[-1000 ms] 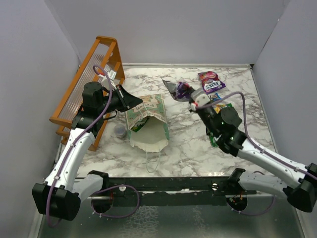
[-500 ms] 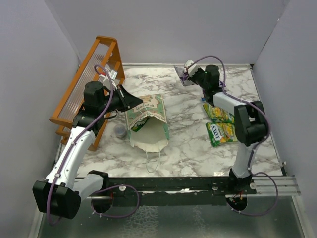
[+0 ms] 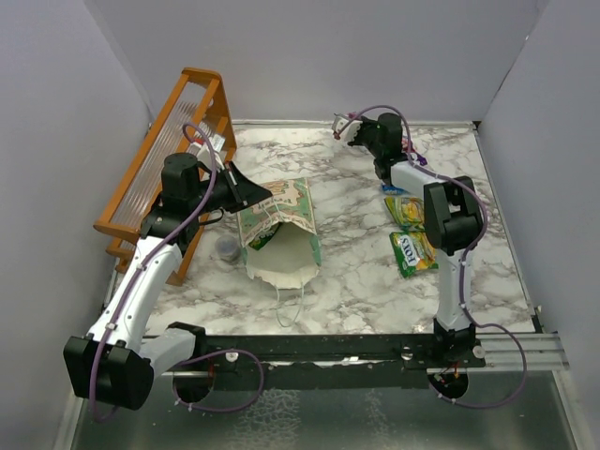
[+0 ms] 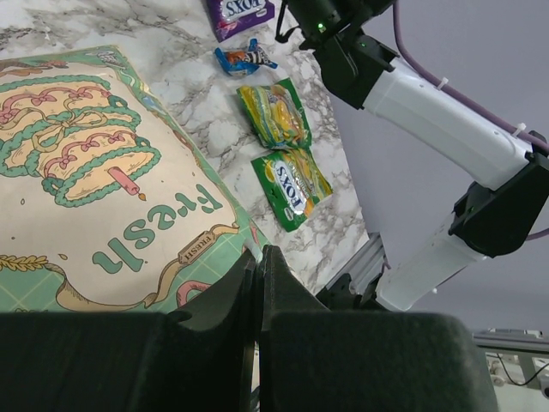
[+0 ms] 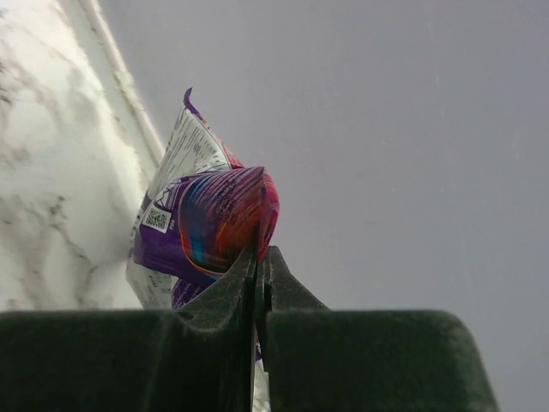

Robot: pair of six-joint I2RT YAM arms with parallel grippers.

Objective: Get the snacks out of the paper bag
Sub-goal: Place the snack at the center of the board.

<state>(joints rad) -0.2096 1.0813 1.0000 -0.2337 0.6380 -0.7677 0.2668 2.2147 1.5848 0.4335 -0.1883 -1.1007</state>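
Your right gripper (image 5: 260, 251) is clamped shut on a purple packet (image 5: 216, 221). It holds the packet up off the table at the far edge, right of centre, close to the back wall (image 3: 309, 56). The packet sticks out past the fingertips, crumpled, with its printed back showing.

Your left gripper (image 3: 251, 195) is closed too, pinching the upper string handle of the bag (image 3: 281, 230). The bag lies left of centre on the table (image 3: 356, 272) with its printed side up. Its cream-lined mouth opens toward the near edge, and the other string handle trails out that way.

Other snacks are already out, all toward the right edge. A yellow-green packet (image 3: 410, 211) lies there with a green packet (image 3: 412, 251) just nearer. In the left wrist view a small blue candy (image 4: 244, 57) and a second purple packet (image 4: 240, 10) sit farther back.

The table is white marble with grey veins, boxed in by plain pale walls. An orange rack (image 3: 164, 159) leans at the left edge. A small clear cup (image 3: 228, 247) sits between the rack and the bag.

A second ago the right gripper was high over the table at far centre, carrying the same packet. Half a second ago it was already near the far edge, and now it sits slightly farther back and left. The right arm has folded upright. The left arm and the bag have not moved.
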